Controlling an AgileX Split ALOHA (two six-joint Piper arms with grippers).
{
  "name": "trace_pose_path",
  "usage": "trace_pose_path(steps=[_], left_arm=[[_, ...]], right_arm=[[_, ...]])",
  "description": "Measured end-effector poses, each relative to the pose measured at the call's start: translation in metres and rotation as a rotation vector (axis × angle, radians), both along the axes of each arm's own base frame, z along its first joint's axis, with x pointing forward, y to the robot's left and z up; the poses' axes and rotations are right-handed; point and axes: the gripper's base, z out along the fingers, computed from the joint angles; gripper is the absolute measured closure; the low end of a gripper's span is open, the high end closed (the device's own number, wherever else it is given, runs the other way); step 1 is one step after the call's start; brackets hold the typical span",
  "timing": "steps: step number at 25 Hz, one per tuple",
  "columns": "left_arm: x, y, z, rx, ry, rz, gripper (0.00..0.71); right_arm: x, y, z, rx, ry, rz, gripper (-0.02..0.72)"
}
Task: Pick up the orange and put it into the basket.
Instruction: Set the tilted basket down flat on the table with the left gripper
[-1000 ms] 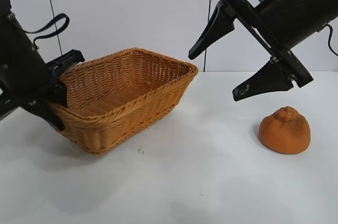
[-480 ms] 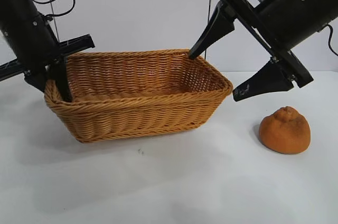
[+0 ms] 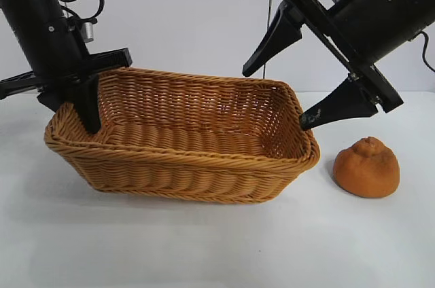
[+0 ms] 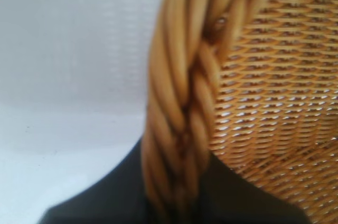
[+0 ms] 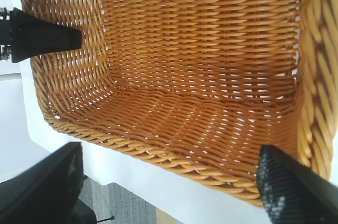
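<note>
Fingers point(image 3: 87, 108) of the left gripper point(image 3: 80, 101) are clamped on the braided rim at the left end of the one large, tan-orange, rectangular woven wicker basket point(image 3: 183, 166); the left wrist view shows that braid point(image 4: 182, 123) pinched between two black pads. One basket sits on the white surface point(image 3: 217, 247), its long side facing the exterior camera, its inside holding nothing. To its right, the right gripper point(image 3: 289, 77) hangs above the basket's right end with its two black fingers point(image 3: 272, 40) spread wide and holding nothing, the lower one close to the right rim. Farthest right lies the single dull-orange, rough-skinned, lumpy orange point(image 3: 366, 167), resting on the surface just beside the basket, outside it.
</note>
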Motion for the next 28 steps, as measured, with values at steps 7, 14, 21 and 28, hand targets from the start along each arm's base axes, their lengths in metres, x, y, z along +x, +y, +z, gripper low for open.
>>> trace_pose_path(steps=[7,14,21,28], left_arm=[[-0.013,0.004,-0.044,0.024,0.088,0.036,0.628],[-0.017,0.003,-0.056,0.009,0.098,0.066,0.620],[-0.018,0.001,-0.057,-0.013,0.112,0.084,0.140],[-0.019,0.001,-0.008,-0.035,0.013,0.054,0.044]], right_arm=[[0.000,0.000,0.000,-0.001,0.000,0.001,0.093],[0.000,0.000,0.000,0.000,0.002,0.001,0.093],[0.000,0.000,0.000,-0.001,0.002,0.001,0.093],[0.000,0.000,0.000,-0.001,0.001,0.002,0.093]])
